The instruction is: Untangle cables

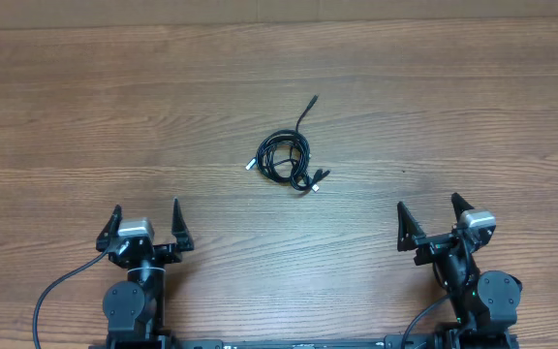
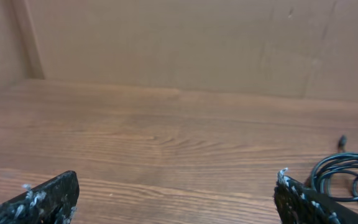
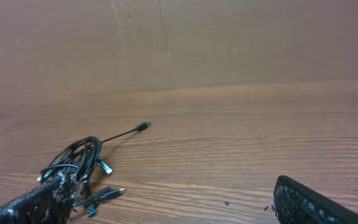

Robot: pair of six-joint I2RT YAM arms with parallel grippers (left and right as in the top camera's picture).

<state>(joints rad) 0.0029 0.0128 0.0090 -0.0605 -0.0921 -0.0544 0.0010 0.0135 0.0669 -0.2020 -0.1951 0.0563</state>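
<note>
cables [image 1: 287,159]: light, limp coil, centre of tabletop [image 1: 66,116]
grip: likely best taken at loose plug end [image 1: 314,99]
left gripper [image 1: 145,206], right gripper [image 1: 428,202]: spread wide, empty

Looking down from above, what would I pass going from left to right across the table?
left gripper, open → cables, a small tangled bundle farther back on the table → right gripper, open

The cables [image 2: 347,160] run off the left wrist view's edge, partly behind the left end effector [image 2: 177,177].
</note>
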